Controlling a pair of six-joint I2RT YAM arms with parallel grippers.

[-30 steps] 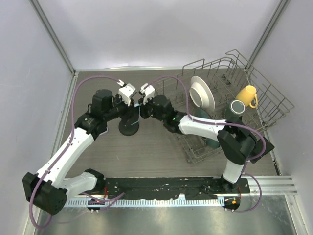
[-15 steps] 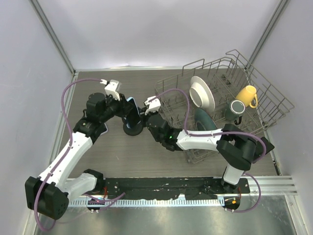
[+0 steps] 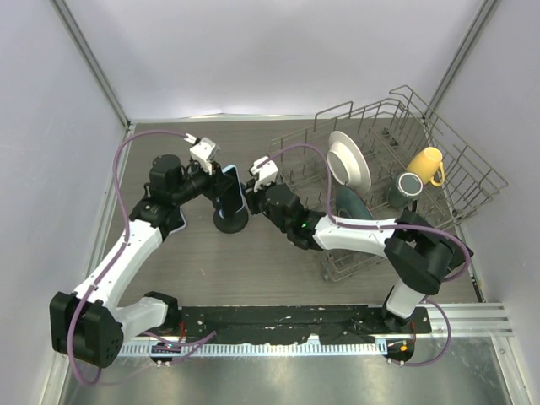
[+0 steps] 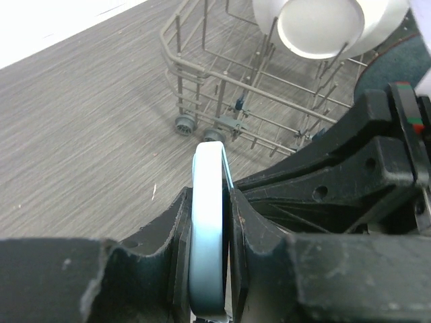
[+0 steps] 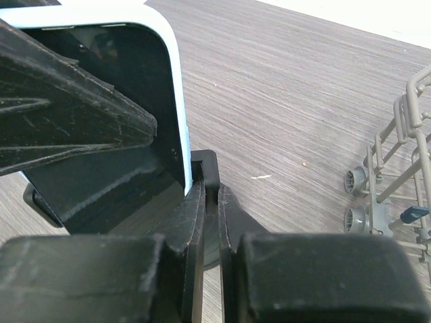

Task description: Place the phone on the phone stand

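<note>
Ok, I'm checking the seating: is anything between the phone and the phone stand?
Nothing visible. The phone, pinched by the left gripper, sits against the clamp of the phone stand, which the right gripper holds.

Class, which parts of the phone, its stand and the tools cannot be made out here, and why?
- Phone stand: the top view shows only its disc base; the phone and both tools cover its post.
- Phone's lower end: in the left wrist view it is sunk between the fingers of the left tool and cut off by the frame edge.
- Whether the phone sits in the clamp: in the right wrist view the right tool blocks it.
</note>
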